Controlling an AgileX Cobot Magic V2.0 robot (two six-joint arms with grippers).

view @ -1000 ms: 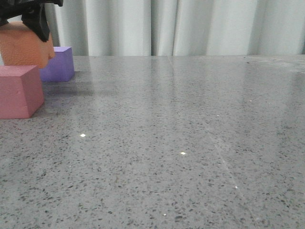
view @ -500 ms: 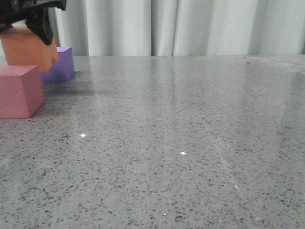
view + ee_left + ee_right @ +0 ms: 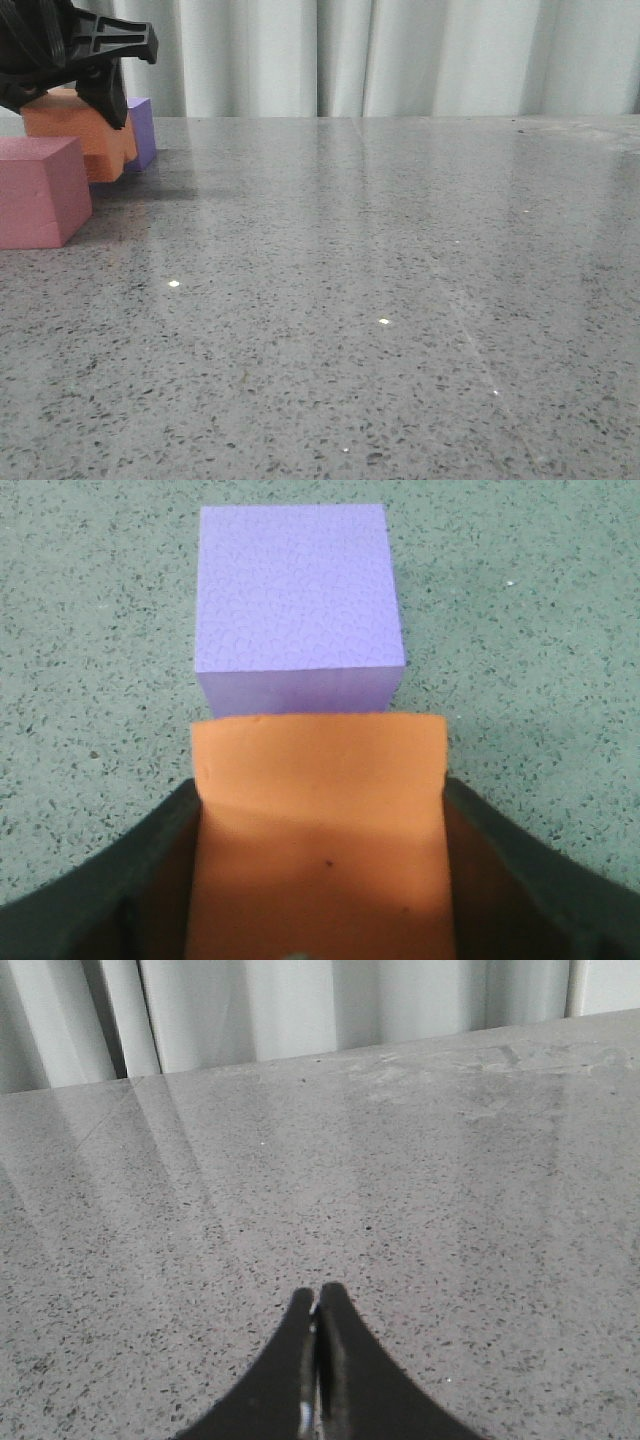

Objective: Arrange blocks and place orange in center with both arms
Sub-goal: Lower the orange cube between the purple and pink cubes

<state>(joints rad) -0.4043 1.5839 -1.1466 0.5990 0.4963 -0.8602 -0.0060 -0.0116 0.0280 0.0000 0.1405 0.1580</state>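
Our left hand (image 3: pixel 75 70), black and angular, grips the orange cube (image 3: pixel 80 135) at the far left of the front view, its dark fingers (image 3: pixel 140 870) pressed against the cube's two opposite sides. We cannot tell from any view whether the cube rests on the desk (image 3: pixel 380 300) or hangs just above it. In the left wrist view its foam face looks matte and fairly smooth, with soft, slightly rounded upper corners. Nearest the camera, just in front of the orange cube, sits the pink-red cube (image 3: pixel 40 190), a smooth foam block with crisp edges, cut off by the left edge of the front view. Just behind the orange cube stands the purple cube (image 3: pixel 298 605); the wrist view shows its top covered in a fine crackled, pebbled pattern. So the orange cube lies between the pink-red and purple ones, close to both. Rightward, the grey speckled stone desk is polished and reflective. Pale pleated curtains (image 3: pixel 400 55) hang behind it. Our right hand (image 3: pixel 317 1360) has its two tapered black fingers pressed together, holding nothing.
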